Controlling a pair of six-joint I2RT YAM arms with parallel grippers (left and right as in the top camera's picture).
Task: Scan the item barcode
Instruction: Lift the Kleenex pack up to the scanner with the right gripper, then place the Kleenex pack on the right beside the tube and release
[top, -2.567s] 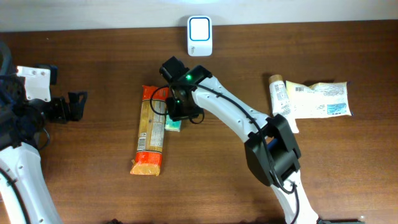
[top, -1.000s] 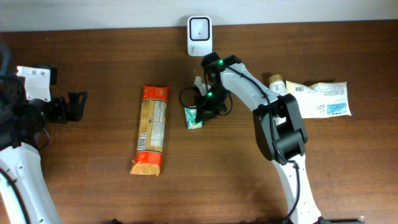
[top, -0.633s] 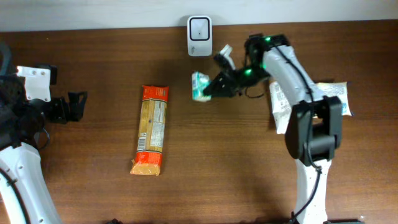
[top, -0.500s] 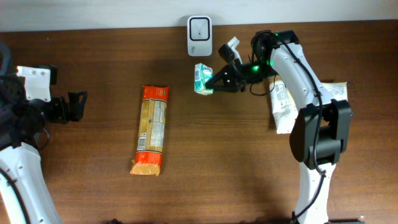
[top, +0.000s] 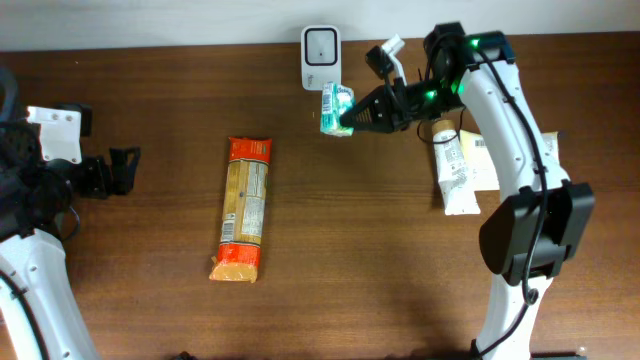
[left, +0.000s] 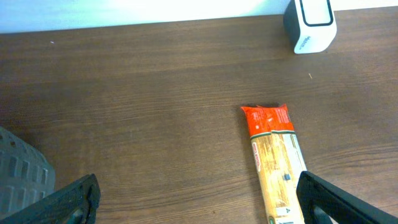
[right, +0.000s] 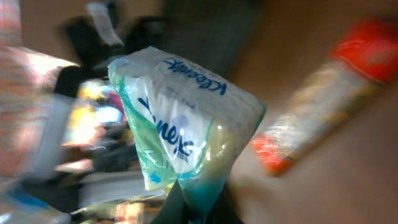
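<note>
- Brown wooden table (top: 350, 290), overhead: right gripper (top: 355, 117) clamped on tissue pack (top: 335, 108), just beside scanner (top: 321, 45).
- Left wrist: left gripper (left: 199, 202) jaws wide apart; pasta packet (left: 277, 165) ahead.
- Right wrist: tissue pack pinched at its lower edge; background blurred.

Tissue pack (top: 337, 108) just before scanner (top: 321, 44)

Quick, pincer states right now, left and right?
Left pincer: open, holding nothing.
Right pincer: shut on the tissue pack, held in the air near the scanner.
</note>
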